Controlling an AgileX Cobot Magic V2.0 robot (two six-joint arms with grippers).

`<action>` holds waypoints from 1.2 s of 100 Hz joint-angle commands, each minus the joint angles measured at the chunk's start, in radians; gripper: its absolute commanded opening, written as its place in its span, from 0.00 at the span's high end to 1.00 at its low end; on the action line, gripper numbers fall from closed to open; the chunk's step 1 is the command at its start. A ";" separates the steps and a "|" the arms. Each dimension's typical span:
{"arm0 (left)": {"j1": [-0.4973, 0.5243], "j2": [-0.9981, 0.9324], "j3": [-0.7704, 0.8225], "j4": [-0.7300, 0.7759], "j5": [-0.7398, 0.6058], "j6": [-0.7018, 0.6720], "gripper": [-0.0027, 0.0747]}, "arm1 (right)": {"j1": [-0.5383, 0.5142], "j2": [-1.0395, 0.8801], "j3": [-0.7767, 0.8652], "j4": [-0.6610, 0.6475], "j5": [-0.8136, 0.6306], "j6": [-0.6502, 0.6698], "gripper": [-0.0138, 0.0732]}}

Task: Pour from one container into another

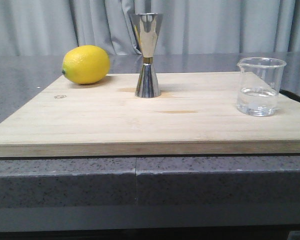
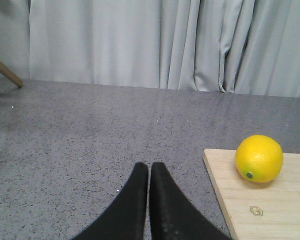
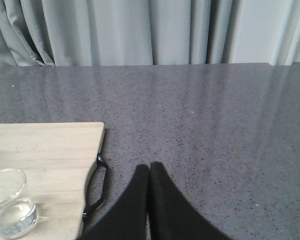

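The clear glass beaker (image 1: 259, 87) stands upright at the right end of the wooden board (image 1: 90, 125), holding a little clear liquid; it also shows in the right wrist view (image 3: 10, 202). The steel hourglass jigger (image 1: 147, 55) stands upright near the board's middle back. My left gripper (image 2: 149, 167) is shut and empty over the grey counter, left of the board. Off the board's right edge, my right gripper (image 3: 149, 167) is shut and empty over the counter, a short way from the beaker. Neither gripper appears in the front view.
A yellow lemon (image 1: 86, 64) lies on the board's back left corner, also in the left wrist view (image 2: 259, 158). A black handle (image 3: 101, 187) sticks out from the board's right edge. Grey curtains (image 1: 215, 25) hang behind the speckled counter (image 1: 20, 80).
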 commanded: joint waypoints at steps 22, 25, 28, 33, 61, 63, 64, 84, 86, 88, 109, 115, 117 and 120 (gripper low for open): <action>-0.008 0.022 -0.038 -0.001 -0.082 0.002 0.99 | -0.006 0.020 -0.036 -0.014 -0.084 -0.008 0.92; -0.008 0.022 -0.038 -0.001 -0.082 0.002 0.99 | -0.006 0.020 -0.036 -0.014 -0.084 -0.008 0.92; -0.008 0.022 -0.038 -0.001 -0.082 0.002 0.99 | -0.006 0.020 -0.036 -0.014 -0.082 -0.008 0.92; -0.008 0.022 -0.038 -0.001 -0.082 0.002 0.99 | -0.006 0.020 -0.036 -0.014 -0.082 -0.008 0.92; -0.008 0.022 -0.038 -0.008 -0.082 0.002 0.99 | -0.006 0.020 -0.036 -0.014 -0.071 -0.008 0.85; -0.008 0.024 -0.038 -0.008 -0.082 0.002 0.99 | -0.006 0.020 -0.036 -0.014 -0.071 -0.008 0.82; -0.008 0.023 -0.038 -0.008 -0.082 0.002 0.99 | -0.006 0.020 -0.036 -0.014 -0.071 -0.008 0.81; -0.008 0.026 -0.038 0.081 -0.082 0.002 0.53 | -0.006 0.020 -0.036 -0.029 -0.067 -0.008 0.31; -0.008 0.026 -0.038 0.091 -0.082 0.002 0.46 | -0.006 0.020 -0.036 -0.029 -0.067 -0.008 0.27; -0.008 0.026 -0.038 0.096 -0.082 0.002 0.40 | -0.006 0.020 -0.036 -0.029 -0.067 -0.008 0.25; -0.008 0.026 -0.038 0.096 -0.100 0.002 0.19 | -0.006 0.020 -0.036 -0.029 -0.067 -0.008 0.23; -0.008 0.026 -0.036 0.096 -0.100 0.002 0.19 | -0.006 0.020 -0.036 -0.029 -0.067 -0.008 0.23; -0.008 0.026 -0.034 0.096 -0.100 0.002 0.19 | -0.006 0.020 -0.036 -0.029 -0.067 -0.008 0.23; -0.008 0.026 -0.034 0.096 -0.100 0.002 0.19 | -0.006 0.020 -0.036 -0.029 -0.067 -0.008 0.23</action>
